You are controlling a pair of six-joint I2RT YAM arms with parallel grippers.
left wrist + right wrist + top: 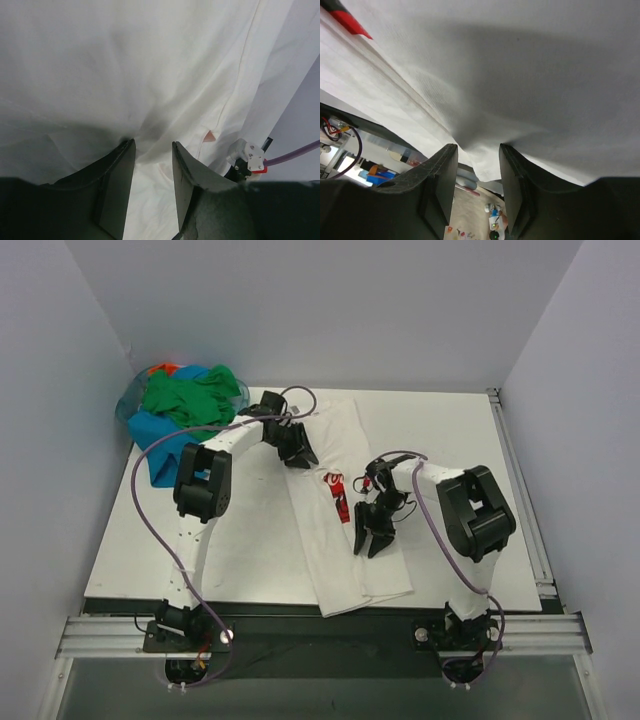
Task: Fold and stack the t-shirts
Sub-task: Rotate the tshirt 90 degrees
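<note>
The white t-shirt (335,540) lies as a long narrow strip down the middle of the worktop (450,440), its sides apparently folded in and no cross-fold made yet; the other t-shirts (185,410) sit heaped in the far left corner, unfolded, so I judge the task barely begun; my left claw (300,455) and my right claw (372,545) are each part open, at the white cloth.
</note>
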